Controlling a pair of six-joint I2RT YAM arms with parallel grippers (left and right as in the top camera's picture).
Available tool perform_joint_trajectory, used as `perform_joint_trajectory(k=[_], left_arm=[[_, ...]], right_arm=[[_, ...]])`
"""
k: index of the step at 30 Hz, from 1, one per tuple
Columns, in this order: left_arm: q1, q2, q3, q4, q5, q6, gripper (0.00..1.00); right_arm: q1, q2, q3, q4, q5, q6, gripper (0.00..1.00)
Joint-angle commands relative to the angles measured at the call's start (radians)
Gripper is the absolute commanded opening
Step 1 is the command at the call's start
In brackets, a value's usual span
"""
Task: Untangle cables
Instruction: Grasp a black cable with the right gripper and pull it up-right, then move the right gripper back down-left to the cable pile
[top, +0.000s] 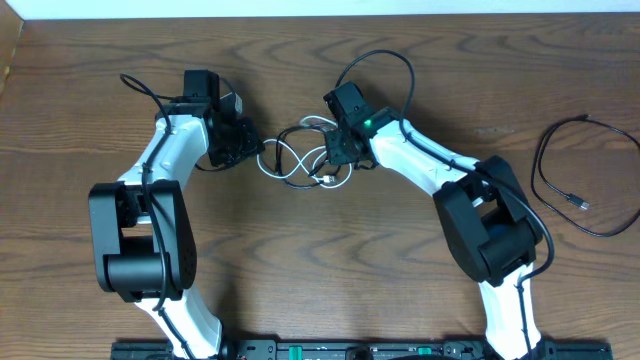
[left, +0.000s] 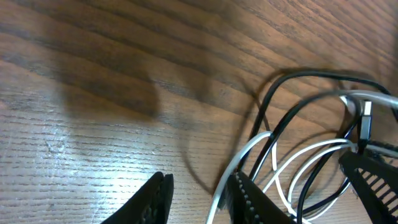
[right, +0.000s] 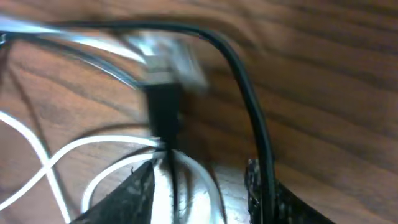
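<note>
Your wrist views show what overhead hides: left gripper (left: 200, 185) parted, white cable (left: 252, 144) between its fingers (left: 252, 199); right gripper (right: 200, 174) parted astride white cable and black cable (right: 249, 99). Only overhead shows both at the mid-table tangle (top: 300, 160), and a loose black cord (top: 540, 170) well right

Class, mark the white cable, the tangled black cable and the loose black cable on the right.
white cable (left: 244, 151): left wrist view, on its rising curve.
tangled black cable (left: 311, 73): left wrist view, on its top arc.
loose black cable (top: 538, 165): overhead view, on its left bend.
</note>
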Motion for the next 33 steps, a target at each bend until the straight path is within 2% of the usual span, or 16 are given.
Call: perform_joint_trajectory(k=[1,6,10,17,22,26,33], left_arm=[[-0.003,0.000,-0.014,0.000,-0.018,-0.003,0.34],[-0.003,0.000,-0.014,0.009,-0.046,-0.003,0.34],[-0.003,0.000,-0.014,0.009,-0.047,-0.003,0.34],[-0.003,0.000,-0.014,0.011,-0.047,-0.010,0.34],[-0.003,0.000,-0.014,0.011,-0.047,-0.010,0.34],[-0.003,0.000,-0.014,0.011,-0.047,-0.010,0.34],[-0.003,0.000,-0.014,0.011,-0.047,-0.011,0.34]], right_arm=[[-0.007,0.004,-0.004,-0.002,-0.020,-0.022,0.40],[-0.029,-0.010,-0.002,-0.012,-0.056,-0.028,0.36],[-0.066,-0.088,-0.001,-0.024,-0.219,-0.139,0.49],[-0.133,-0.261,-0.001,-0.046,-0.296,-0.140,0.68],[-0.147,-0.290,-0.001,-0.043,-0.296,-0.152,0.82],[-0.154,-0.274,-0.001,-0.073,-0.267,-0.189,0.76],[-0.153,-0.272,-0.003,-0.126,-0.337,-0.189,0.82]])
